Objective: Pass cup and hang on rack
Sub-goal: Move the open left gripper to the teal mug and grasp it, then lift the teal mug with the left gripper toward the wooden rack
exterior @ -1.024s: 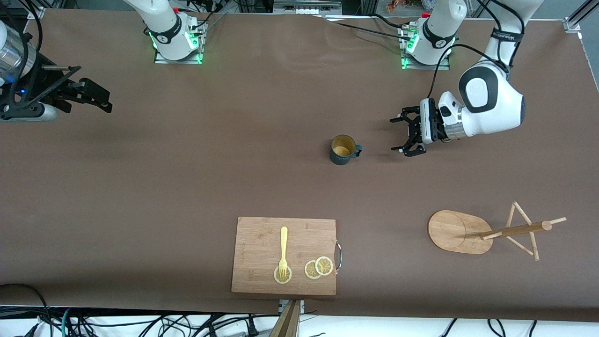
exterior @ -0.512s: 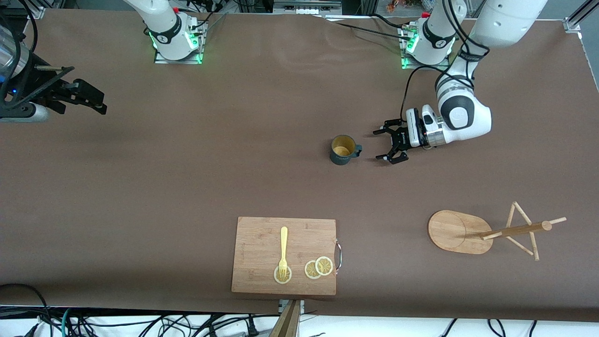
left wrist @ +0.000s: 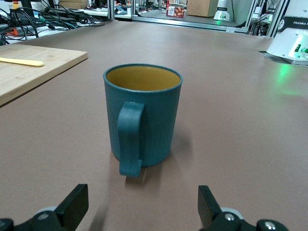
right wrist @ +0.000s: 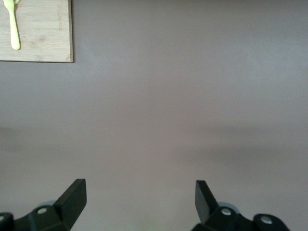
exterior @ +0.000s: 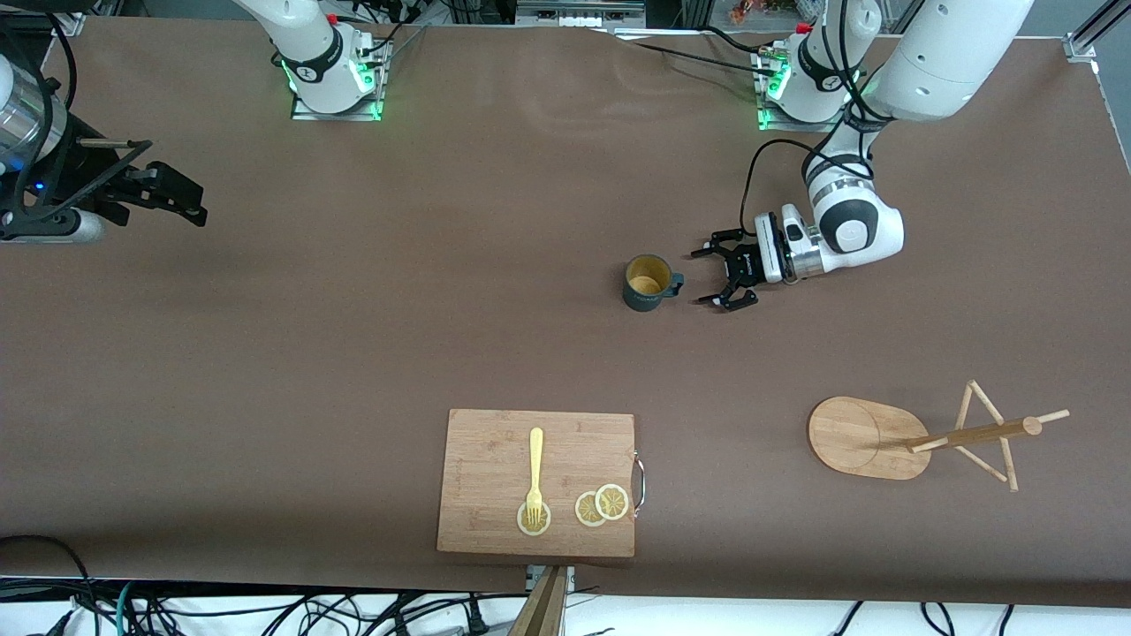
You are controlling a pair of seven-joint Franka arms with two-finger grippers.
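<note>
— Starting at the right arm's end of the table, what was seen?

— The right gripper [exterior: 181,196] was held over bare table [exterior: 353,309], its fingers spread wide with nothing between them. A cutting board [exterior: 495,450] was laid nearest the front camera, with a yellow fork [exterior: 535,473] and lemon slices [exterior: 602,505] on it.

— And the cup [exterior: 648,283]?

— It was stood upright mid-table, its handle [left wrist: 130,137] turned toward the left gripper [exterior: 717,277], which was poised just beside it, fingers spread wide and apart from it. The rack [exterior: 919,437] was placed toward the left arm's end, nearer the front camera than the cup, its pegs bare.
</note>
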